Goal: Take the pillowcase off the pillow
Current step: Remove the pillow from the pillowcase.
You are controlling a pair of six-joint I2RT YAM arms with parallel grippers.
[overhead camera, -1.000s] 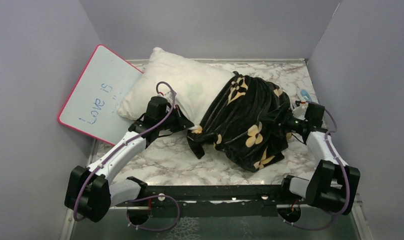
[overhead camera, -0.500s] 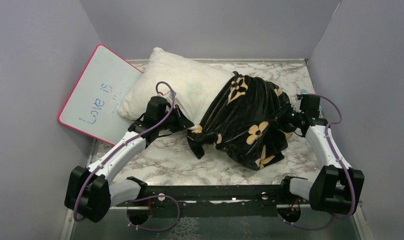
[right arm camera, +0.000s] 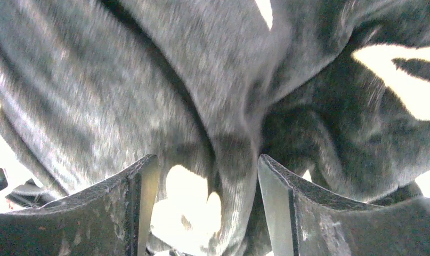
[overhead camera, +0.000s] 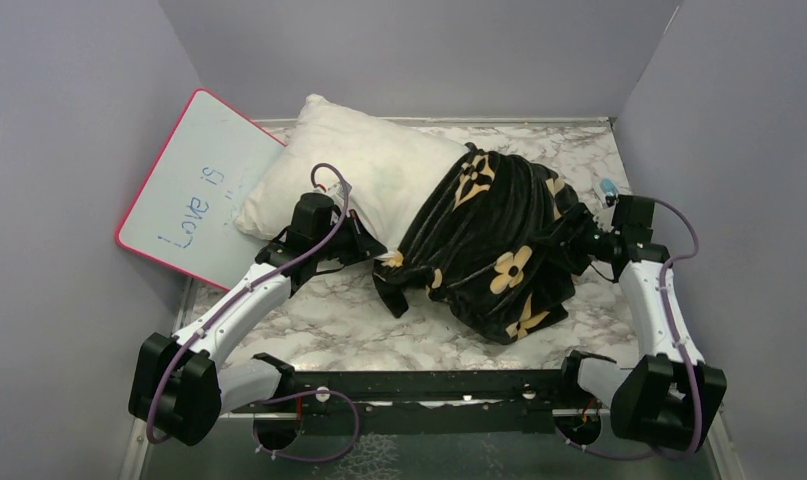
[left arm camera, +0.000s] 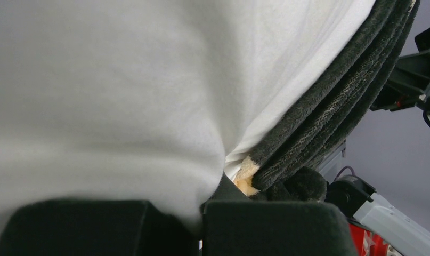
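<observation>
Lilac-grey walls (overhead camera: pixel 399 50) box in the marble table (overhead camera: pixel 359 310), where a pink-rimmed whiteboard (overhead camera: pixel 194 190) leans at the left. Beside it lies the pillow (overhead camera: pixel 349 170), its right end buried in the bunched pillowcase (overhead camera: pixel 499 235).

Left wrist: the left tool (left arm camera: pixel 202 207) is pressed together, pinching the pillow's white cloth beside the pillowcase's edge.

Right wrist: the right tool (right arm camera: pixel 206 160) stands spread, a dark pillowcase fold between its fingers.
</observation>
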